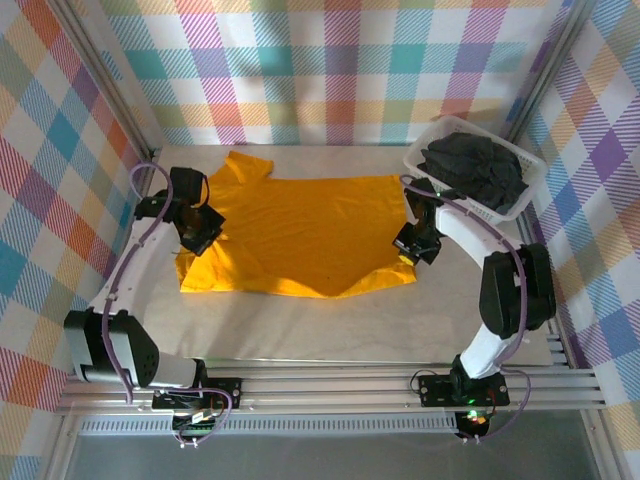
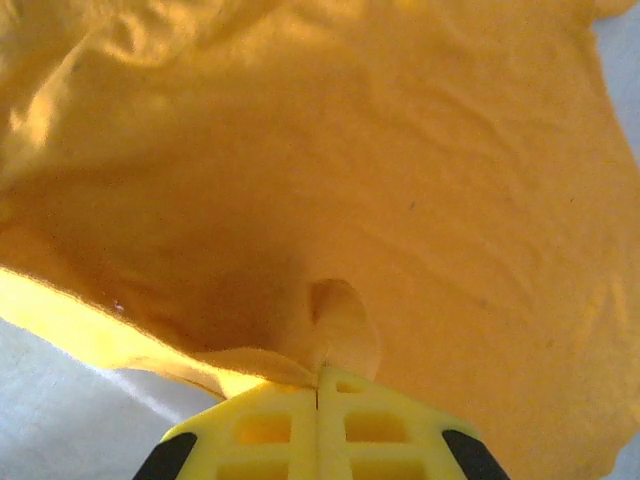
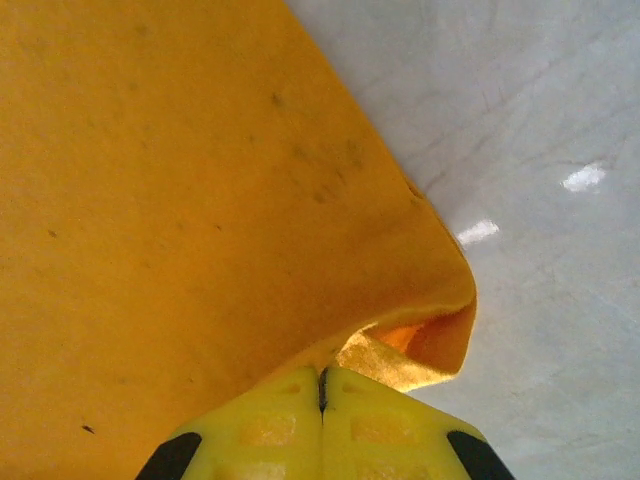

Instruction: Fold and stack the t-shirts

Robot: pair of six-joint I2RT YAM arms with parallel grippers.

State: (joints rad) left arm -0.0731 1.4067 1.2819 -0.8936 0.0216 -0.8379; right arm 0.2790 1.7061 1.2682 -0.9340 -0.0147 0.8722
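Note:
The orange-yellow t-shirt [image 1: 300, 235] lies spread across the middle of the table, one sleeve pointing to the far left. My left gripper [image 1: 200, 238] is shut on its left edge; in the left wrist view the yellow jaws [image 2: 318, 372] pinch a fold of the orange-yellow t-shirt [image 2: 400, 180]. My right gripper [image 1: 412, 248] is shut on the right edge, where the jaws [image 3: 322, 372] clamp a curled corner of the orange-yellow t-shirt [image 3: 180, 200]. The dark charcoal t-shirt [image 1: 475, 168] sits crumpled in the basket.
A white lattice basket [image 1: 527, 186] stands at the back right, close behind my right arm. Plaid walls enclose the table on three sides. Bare table [image 1: 330, 325] lies between the shirt and the arm bases, and grey tabletop [image 3: 540, 150] shows beside the pinched corner.

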